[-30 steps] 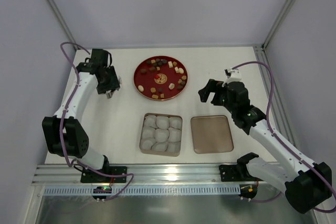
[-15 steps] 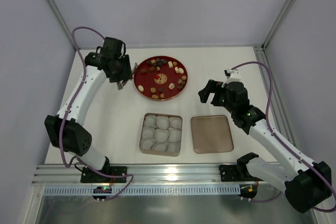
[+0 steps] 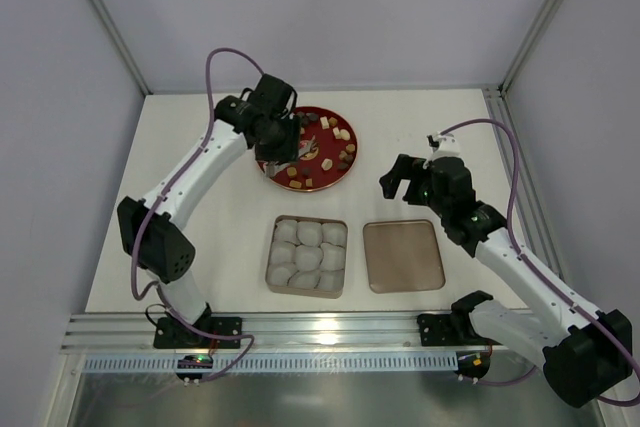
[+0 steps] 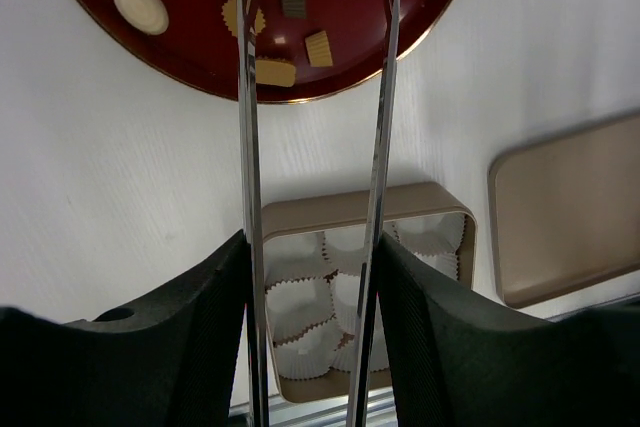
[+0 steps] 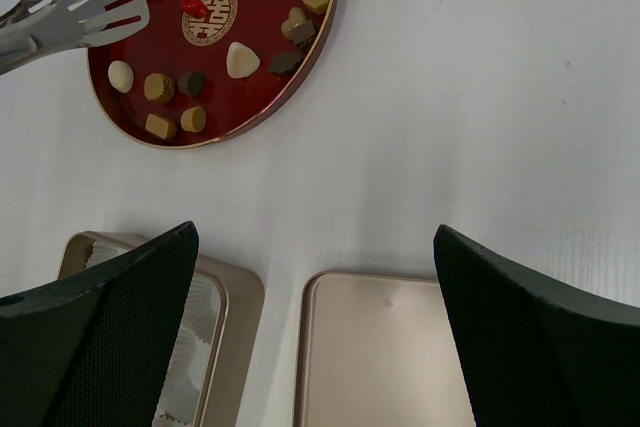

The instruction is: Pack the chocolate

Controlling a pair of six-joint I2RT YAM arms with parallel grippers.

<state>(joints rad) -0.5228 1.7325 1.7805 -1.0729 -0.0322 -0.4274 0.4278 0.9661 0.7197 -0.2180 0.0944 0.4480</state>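
The chocolate (image 3: 343,134) lies as many small brown, tan and cream pieces on a red plate (image 3: 322,179) at the back middle. It also shows in the right wrist view (image 5: 240,59), with one red piece (image 5: 192,5) by the gold emblem. My left gripper (image 3: 283,142) is shut on metal tongs (image 4: 247,147) and hangs over the plate's left part. The tongs' slotted tip (image 5: 85,9) is over the plate's left rim and holds nothing. My right gripper (image 3: 405,179) is open and empty, right of the plate.
A gold box (image 3: 308,219) of white paper cups sits in front of the plate, with its flat gold lid (image 3: 403,255) to the right. Both show in the left wrist view, the box (image 4: 330,209) and the lid (image 4: 570,207). Frame posts stand at the back corners.
My left arm has swung right from the table's left side to over the red plate, carrying the tongs. The right arm has not moved.
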